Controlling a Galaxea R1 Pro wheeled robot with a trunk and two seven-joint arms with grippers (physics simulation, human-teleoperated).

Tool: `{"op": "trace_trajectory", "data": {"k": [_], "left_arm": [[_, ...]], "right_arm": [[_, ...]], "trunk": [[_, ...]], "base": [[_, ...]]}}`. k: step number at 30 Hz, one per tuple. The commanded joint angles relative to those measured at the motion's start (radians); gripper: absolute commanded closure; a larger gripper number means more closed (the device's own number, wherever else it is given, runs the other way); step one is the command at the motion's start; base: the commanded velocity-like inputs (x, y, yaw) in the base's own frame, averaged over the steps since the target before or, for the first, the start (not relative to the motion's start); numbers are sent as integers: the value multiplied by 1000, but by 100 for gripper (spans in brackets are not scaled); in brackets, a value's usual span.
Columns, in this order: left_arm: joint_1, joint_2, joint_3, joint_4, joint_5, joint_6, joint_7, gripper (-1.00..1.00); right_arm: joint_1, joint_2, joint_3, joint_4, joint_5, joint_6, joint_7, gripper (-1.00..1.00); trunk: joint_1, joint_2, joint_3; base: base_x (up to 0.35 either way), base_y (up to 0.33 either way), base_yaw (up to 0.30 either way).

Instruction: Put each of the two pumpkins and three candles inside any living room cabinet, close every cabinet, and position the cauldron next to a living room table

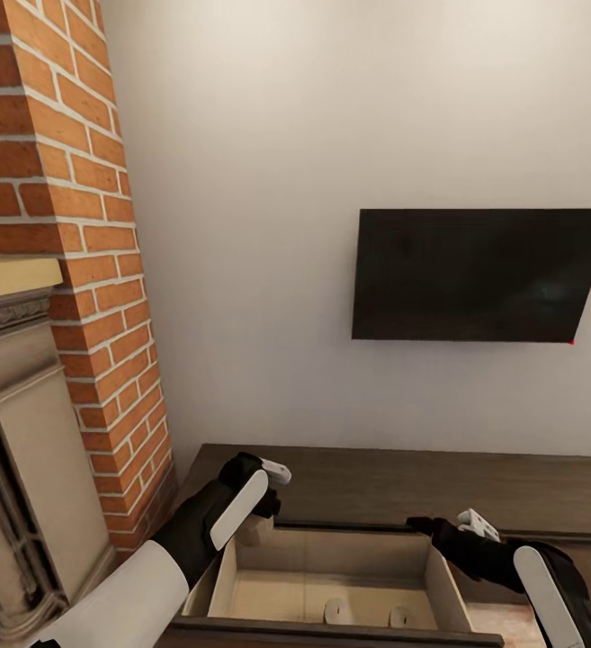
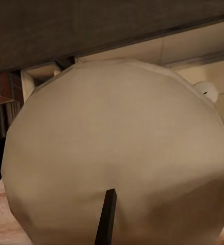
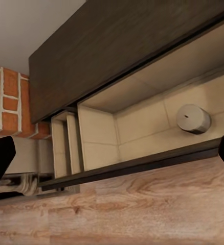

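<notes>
Head view: left end effector (image 1: 273, 486) holds pale beige stubby candle (image 2: 117, 153) over open drawer of long dark-brown wooden cabinet (image 1: 403, 486), poised for drop; two candles (image 1: 335, 612) below. Right end effector (image 1: 448, 526) spread wide, empty.

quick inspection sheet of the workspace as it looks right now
surface: dark-brown cabinet top bare; its drawer pulled open below, pale inside.
job's things: two candles lying on the drawer floor; a third candle looms close before the left wrist camera, above the drawer's edge.
clutter: nothing seen.
grippers: left gripper over the drawer's left rear corner, apparently shut on the candle; right gripper over the drawer's right side, fingers apart, empty.
cables: nothing seen.
surroundings: brick chimney and grey fireplace to the left; black wall screen; wood floor.
</notes>
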Motion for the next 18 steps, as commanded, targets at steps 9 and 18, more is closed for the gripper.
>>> {"op": "trace_trajectory", "data": {"k": [9, 18], "left_arm": [[-1, 0, -2, -1, 9, 2, 11, 100], [-1, 0, -2, -1, 9, 2, 11, 100]], "right_arm": [[-1, 1, -6, -6, 5, 6, 6, -100], [-1, -1, -5, -7, 5, 9, 6, -100]], "trunk": [[0, -1, -1], [0, -1, -1]], "base": [[6, -143, 2], [0, -131, 0]]}}
